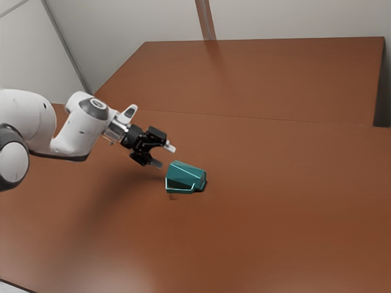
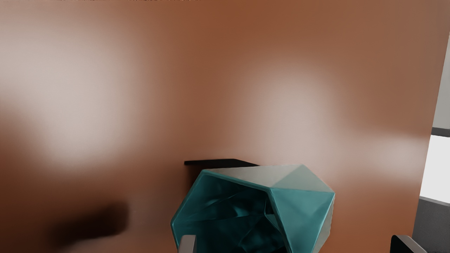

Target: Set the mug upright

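Open gripper (image 1: 164, 155) and faceted teal mug (image 1: 185, 177), with the table (image 1: 275, 201) beneath. The mug lies on its side, not upright; you find it just beyond the fingertips, lower and toward the exterior view's right. Its long axis appears to run roughly outward from the hand, with the open mouth turned back toward the gripper, as the wrist view shows you; the handle cannot be made out with certainty. Note the fingers: they are spread wide, hold nothing, and in the exterior view stand apart from the mug. In the wrist view, one fingertip overlaps the mouth while the other stands well clear of the outer wall, so the mug sits off-centre toward the first. For your coming move, this offset is probably the governing relation: centre the spread fingers about the body, or place one deliberately inside the rim, before closing and turning the mouth upward. Should you descend on the present line, a fingertip might strike the rim and roll the mug
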Controlling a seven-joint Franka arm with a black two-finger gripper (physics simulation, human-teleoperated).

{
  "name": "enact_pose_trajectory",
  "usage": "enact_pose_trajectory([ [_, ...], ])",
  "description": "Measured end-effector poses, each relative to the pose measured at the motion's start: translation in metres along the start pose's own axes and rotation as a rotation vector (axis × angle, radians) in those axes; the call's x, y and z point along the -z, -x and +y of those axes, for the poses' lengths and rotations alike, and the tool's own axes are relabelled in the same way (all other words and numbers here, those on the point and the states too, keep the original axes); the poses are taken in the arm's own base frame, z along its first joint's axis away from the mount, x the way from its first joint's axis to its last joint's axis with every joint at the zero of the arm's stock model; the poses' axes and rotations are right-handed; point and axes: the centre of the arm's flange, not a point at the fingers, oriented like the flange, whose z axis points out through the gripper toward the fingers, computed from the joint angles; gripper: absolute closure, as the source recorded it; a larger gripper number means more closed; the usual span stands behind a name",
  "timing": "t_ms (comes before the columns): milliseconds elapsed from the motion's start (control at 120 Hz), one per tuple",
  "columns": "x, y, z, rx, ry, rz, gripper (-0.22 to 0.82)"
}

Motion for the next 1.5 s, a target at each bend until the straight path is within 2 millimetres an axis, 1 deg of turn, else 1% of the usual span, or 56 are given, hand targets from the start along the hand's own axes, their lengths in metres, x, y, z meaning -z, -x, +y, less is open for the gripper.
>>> enact_pose_trajectory([
  [100, -0.014, 0.001, 0.007, -0.04, 0.025, -0.011, 0.0],
  [175, -0.028, 0.007, 0.009, -0.052, 0.051, -0.023, 0.0],
  [283, -0.036, 0.011, 0.006, -0.065, 0.068, -0.025, 0.0],
  [367, -0.037, 0.012, 0.006, -0.082, 0.076, -0.023, 0.01],
  [408, -0.037, 0.012, 0.007, -0.092, 0.079, -0.022, 0.11],
  [508, -0.036, 0.011, 0.009, -0.115, 0.084, -0.019, 0.38],
  [592, -0.035, 0.011, 0.011, -0.132, 0.088, -0.018, 0.54],
  [692, -0.037, 0.012, 0.014, -0.153, 0.093, -0.021, 0.65],
  [867, -0.037, 0.013, 0.031, -0.201, 0.106, -0.028, 0.73],
  [1033, -0.02, 0.017, 0.055, -0.256, 0.115, -0.014, 0.76],
  [1100, -0.008, 0.018, 0.07, -0.29, 0.105, -0.009, 0.76],
  [1125, -0.001, 0.017, 0.077, -0.315, 0.082, -0.012, 0.77],
  [1208, 0.031, 0.014, 0.106, -0.426, -0.061, -0.038, 0.77],
  [1250, 0.042, 0.015, 0.114, -0.467, -0.146, -0.062, 0.77],
  [1342, 0.057, 0.016, 0.127, -0.533, -0.344, -0.126, 0.78],
  [1400, 0.063, 0.017, 0.132, -0.554, -0.458, -0.153, 0.78],
  [1500, 0.074, 0.017, 0.129, -0.555, -0.62, -0.169, 0.78],
])
